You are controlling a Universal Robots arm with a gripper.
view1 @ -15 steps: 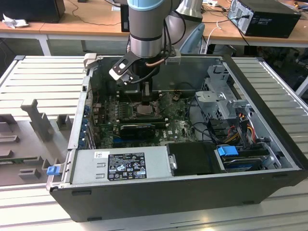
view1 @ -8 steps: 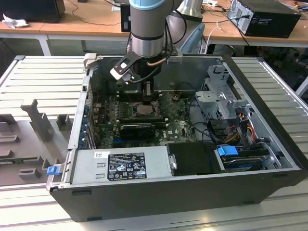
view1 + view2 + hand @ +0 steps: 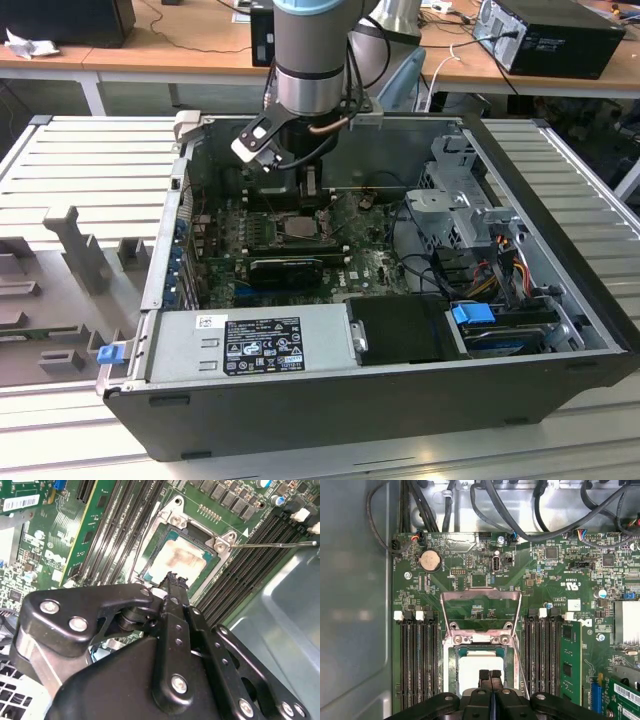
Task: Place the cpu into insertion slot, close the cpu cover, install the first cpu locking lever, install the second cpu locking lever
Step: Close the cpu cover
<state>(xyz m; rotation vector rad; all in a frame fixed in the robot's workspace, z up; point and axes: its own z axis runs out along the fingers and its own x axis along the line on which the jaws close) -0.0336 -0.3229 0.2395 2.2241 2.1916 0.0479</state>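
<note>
Silver-grey cpu (image 3: 480, 665) lies seated in the slot (image 3: 453, 677), midway across the board (image 3: 470, 580). The pincer (image 3: 489, 676), pressed together and carrying nothing, hangs just over its edge, likely to push rather than grasp. The cover (image 3: 480, 595) stands hinged open, leaving the chip bare.

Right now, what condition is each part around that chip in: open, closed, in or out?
cpu: set in place, silver face up.
cpu cover: hinged open, leaving the cpu bare.
locking lever: sticking out free, apparently unlatched.
fingers: shut, tips just over the cpu.
computer case: side panel off, inside open.
</note>
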